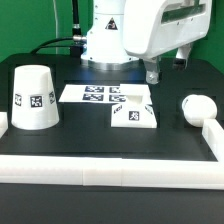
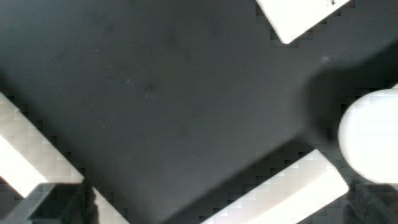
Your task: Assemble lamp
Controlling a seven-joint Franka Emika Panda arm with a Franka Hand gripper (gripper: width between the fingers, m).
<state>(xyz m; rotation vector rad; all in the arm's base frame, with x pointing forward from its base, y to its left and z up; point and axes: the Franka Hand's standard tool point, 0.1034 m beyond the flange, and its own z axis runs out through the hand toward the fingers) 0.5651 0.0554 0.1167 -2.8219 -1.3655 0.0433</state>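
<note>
From my seat I take the base [image 1: 133, 115] as my reference: it lies flat on the black tabletop [image 1: 100, 145], roughly mid-scene, with its tagged face up. The marker board [image 1: 100, 95] sits just behind it, toward the exterior view's left, and the shade [image 1: 30, 97] stands mouth-down well off to that same side. The bulb [image 1: 197, 106] rests on the tabletop well apart from the base on the exterior view's right, close to the white side wall [image 1: 212, 132]. The fingers [image 1: 152, 73] hang above and in front of the base, off toward the white side wall, clear of every part. In the wrist view the white side wall and some bare tabletop show where they would meet, so I read them as spread apart and holding nothing. That view also catches the bulb [image 2: 370, 130] at the frame's edge, not centred. What matters for the next move, I judge, is that the bulb is the closer part, while the base needs a longer sideways reach. I cannot make out the bulb's long axis from here.
</note>
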